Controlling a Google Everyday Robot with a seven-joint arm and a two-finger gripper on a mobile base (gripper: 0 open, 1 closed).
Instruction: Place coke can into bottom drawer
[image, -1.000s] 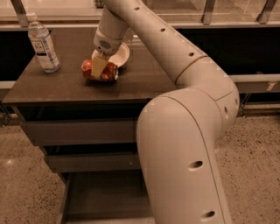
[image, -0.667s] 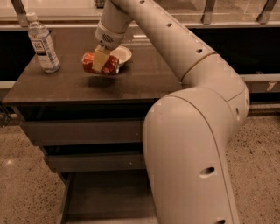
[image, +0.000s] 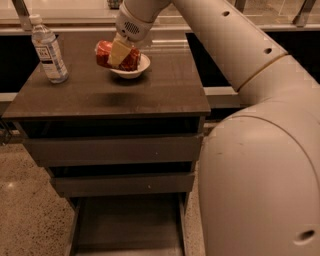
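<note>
End effector (image: 119, 54) grips the coke can (image: 102, 52) sideways just over white bowl (image: 136, 73); bottom drawer (image: 127, 225) stands open.

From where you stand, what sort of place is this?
Probably an office kitchenette: drawer cabinet, water bottle, white bowl, speckled floor. The gripper holds the coke can above the countertop.

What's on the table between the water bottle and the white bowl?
Only bare tabletop, seen in the camera view. The gripper holds the coke can near the bowl.
</note>
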